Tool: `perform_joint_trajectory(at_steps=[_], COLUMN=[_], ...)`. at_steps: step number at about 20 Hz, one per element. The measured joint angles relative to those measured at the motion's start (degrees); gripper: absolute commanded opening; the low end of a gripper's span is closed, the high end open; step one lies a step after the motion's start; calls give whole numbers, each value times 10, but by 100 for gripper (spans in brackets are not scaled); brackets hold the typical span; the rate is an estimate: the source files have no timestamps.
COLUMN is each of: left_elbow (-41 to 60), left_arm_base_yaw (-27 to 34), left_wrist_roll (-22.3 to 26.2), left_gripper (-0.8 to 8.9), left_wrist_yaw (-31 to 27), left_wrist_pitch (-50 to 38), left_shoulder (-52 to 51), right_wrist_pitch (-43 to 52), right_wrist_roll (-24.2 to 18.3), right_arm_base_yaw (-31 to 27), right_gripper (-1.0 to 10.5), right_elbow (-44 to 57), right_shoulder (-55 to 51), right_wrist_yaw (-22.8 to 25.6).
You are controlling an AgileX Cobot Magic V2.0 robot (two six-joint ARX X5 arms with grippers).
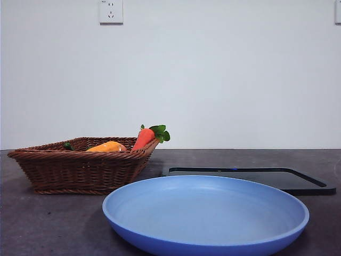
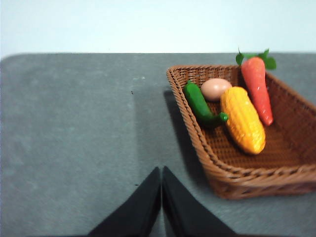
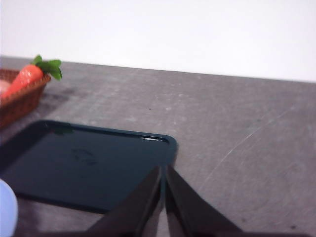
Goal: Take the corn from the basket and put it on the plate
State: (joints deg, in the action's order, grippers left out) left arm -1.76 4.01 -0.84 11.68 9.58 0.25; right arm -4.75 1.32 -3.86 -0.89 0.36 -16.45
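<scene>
The yellow-orange corn (image 2: 242,119) lies in the brown wicker basket (image 2: 207,153), between a green pepper and a carrot. From the front only its top (image 1: 108,146) shows over the basket (image 1: 80,170) rim. The light-blue plate (image 1: 205,216) sits nearest the front camera, with nothing on it. My left gripper (image 2: 161,173) is shut and hovers over bare table beside the basket, apart from it. Over the table, near the corner of the black tray, my right gripper (image 3: 163,173) is also shut. Neither gripper appears in the front view.
Also in the basket are a red-orange carrot (image 2: 258,88) leaning on the rim, a green pepper (image 2: 200,104) and a pinkish egg (image 2: 216,89). A flat black tray (image 1: 256,177) lies behind the plate to the right. A white wall backs the grey table.
</scene>
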Motion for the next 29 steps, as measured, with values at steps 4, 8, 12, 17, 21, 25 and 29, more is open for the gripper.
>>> perform_joint_trajectory(at_steps=[4, 8, 12, 17, 21, 25, 29], left_elbow=[0, 0, -1, -23, -77, -137, -206], left_arm_base_yaw=[0, 0, 0, 0, 0, 0, 0], left_wrist_roll=[-82, -159, -218, -260, -270, -270, -256], left_gripper=[6, 6, 6, 6, 6, 6, 6], left_wrist_yaw=[0, 1, 25, 68, 78, 101, 128], left_wrist_pitch=[0, 0, 0, 35, 80, 114, 148], left_shoulder=[0, 0, 0, 1, 12, 45, 94], right_wrist_pitch=[-3, -3, 28, -4, -40, -103, -177], right_wrist_roll=[70, 134, 187, 226, 230, 214, 181], right_arm_base_yaw=[0, 0, 0, 0, 0, 0, 0], right_gripper=[2, 2, 2, 2, 2, 2, 2], right_elbow=[0, 0, -2, -39, -108, -180, -247], right_shoulder=[0, 0, 0, 0, 12, 56, 119], right_wrist_yaw=[0, -5, -30, -30, -30, -30, -55])
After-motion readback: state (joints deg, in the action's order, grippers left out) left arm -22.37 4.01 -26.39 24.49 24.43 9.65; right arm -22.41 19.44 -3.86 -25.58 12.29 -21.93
